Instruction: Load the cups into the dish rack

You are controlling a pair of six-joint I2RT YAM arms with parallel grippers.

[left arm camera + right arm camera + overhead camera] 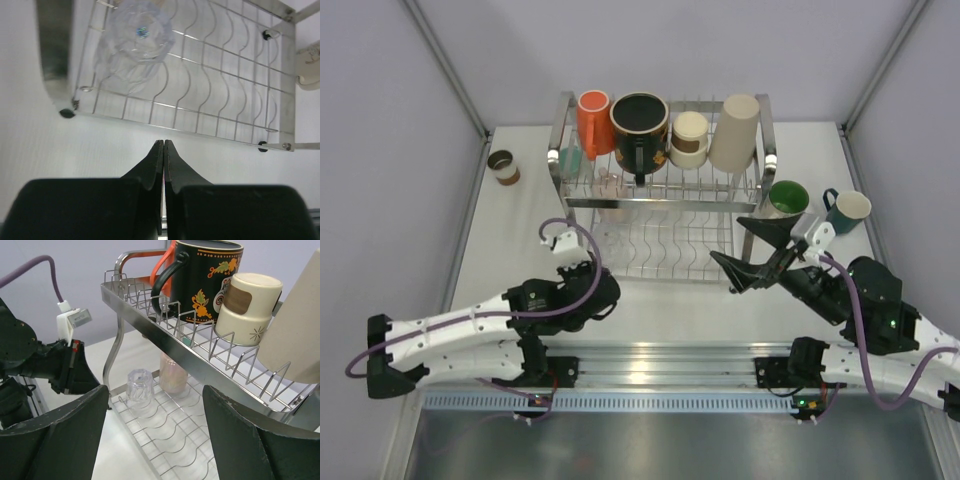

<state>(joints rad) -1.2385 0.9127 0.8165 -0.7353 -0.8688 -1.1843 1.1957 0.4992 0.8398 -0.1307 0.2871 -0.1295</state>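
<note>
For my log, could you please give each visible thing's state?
Left claw, shut.
Right claw, open.
Orange mug, racked above.
Black floral mug, racked above.
Cream paper cup, racked above.
Tall beige cup, racked above.
Clear plastic cup, racked below.
Pink cup, racked below.
Green cup, unloaded.
Teal mug, unloaded.
Brown paper cup, unloaded.

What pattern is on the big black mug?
The black mug carries orange and yellow flowers; the right wrist view shows it best.

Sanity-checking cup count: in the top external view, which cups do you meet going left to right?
Small brown paper cup → orange mug → large black patterned mug → cream cup with brown band → tall beige cup → green cup → teal mug.
</note>
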